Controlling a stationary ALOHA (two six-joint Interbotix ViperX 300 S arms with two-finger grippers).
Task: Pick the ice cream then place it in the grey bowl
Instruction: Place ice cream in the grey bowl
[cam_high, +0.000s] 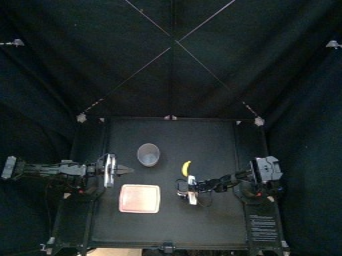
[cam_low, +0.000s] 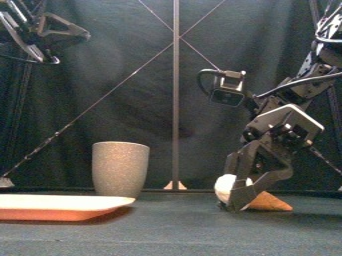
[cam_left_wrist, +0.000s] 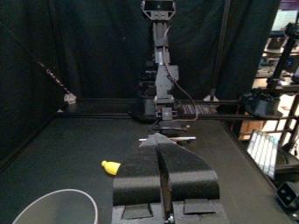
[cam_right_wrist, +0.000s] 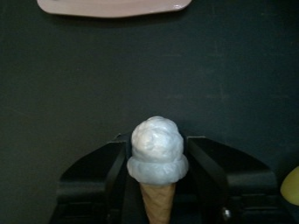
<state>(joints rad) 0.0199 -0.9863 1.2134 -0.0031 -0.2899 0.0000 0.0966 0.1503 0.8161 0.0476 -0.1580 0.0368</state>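
The ice cream, a white scoop on an orange cone, lies low on the table right of centre. My right gripper is down over it, with a jaw pressed against each side of the scoop. In the top view the right gripper sits just right of the pink tray. The grey speckled cup stands upright further back and to the left, also seen as the grey cup in the front view. My left gripper rests shut and empty at the table's left side.
A flat pink tray lies front centre, left of the ice cream. A yellow banana toy lies just behind the right gripper, between it and the cup. The left arm stays along the left edge.
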